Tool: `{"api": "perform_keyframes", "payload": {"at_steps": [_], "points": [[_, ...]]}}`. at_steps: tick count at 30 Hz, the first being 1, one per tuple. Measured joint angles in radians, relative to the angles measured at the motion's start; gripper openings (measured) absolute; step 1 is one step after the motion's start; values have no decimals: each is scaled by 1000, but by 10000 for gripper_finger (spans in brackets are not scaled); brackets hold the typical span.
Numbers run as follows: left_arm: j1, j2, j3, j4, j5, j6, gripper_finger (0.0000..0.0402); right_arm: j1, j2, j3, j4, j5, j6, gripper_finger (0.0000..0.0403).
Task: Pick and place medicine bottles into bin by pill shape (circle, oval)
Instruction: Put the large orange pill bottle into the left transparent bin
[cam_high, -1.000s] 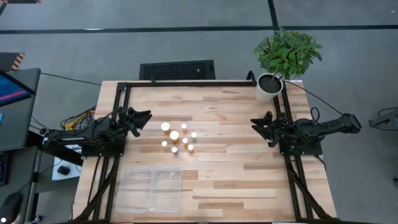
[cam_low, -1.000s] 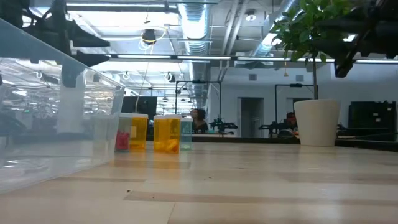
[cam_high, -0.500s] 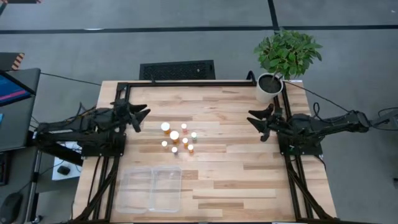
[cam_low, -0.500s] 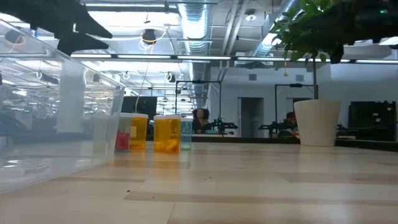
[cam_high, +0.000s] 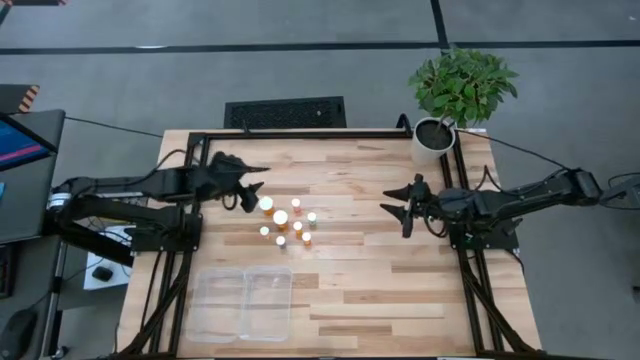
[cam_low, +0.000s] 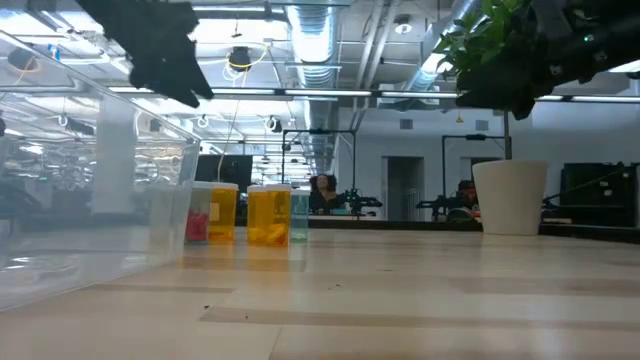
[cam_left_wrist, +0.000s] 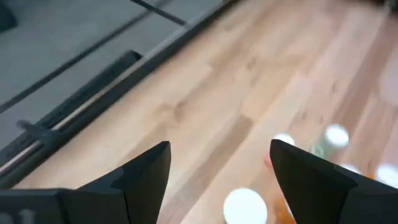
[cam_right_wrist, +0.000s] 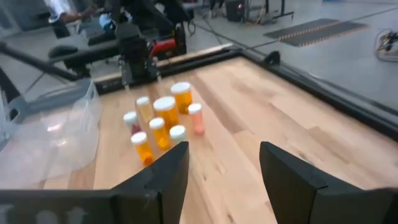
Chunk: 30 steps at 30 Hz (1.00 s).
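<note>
Clear plastic comes first: the bin (cam_high: 240, 303) sits at the near edge of the wooden table (cam_high: 380, 290), toward the left arm's side, and both of its compartments look bare from above. By that showing, no bottle has been sorted and the whole task is still ahead.

Just beyond the bin, near the middle of the table, the medicine bottles (cam_high: 287, 224) stand upright in a loose cluster, white caps up, a couple of them larger than the rest. In the low view their amber bodies (cam_low: 267, 215) show past the bin's wall. The pill shapes inside are too small to tell.

The left gripper (cam_high: 252, 184) hangs above the table just beside the far-left edge of the cluster, its fingers spread wide with nothing between them; the left wrist view looks down between them onto a white cap (cam_left_wrist: 245, 206). It seems the arm about to make the first pick.

The right gripper (cam_high: 402, 207) hovers well apart from the bottles on their other side, its fingers likewise spread and holding nothing.

Farthest off, a potted plant (cam_high: 450, 100) stands at the table's far right corner.
</note>
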Motion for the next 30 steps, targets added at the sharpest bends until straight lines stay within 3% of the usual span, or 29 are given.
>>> {"api": "perform_keyframes", "payload": {"at_steps": [6, 13, 18, 30], "points": [[4, 90, 0, 6, 74, 161, 271, 2, 36, 0, -1, -34, 8, 231], [3, 111, 0, -1, 254, 225, 271, 1, 35, 0, 0, -58, 8, 234], [4, 111, -4, 12, 258, 297, 271, 1, 35, 0, -1, -58, 5, 234], [63, 110, -152, 128, 295, 382, 271, 1, 35, 0, -5, -59, 6, 234]]}}
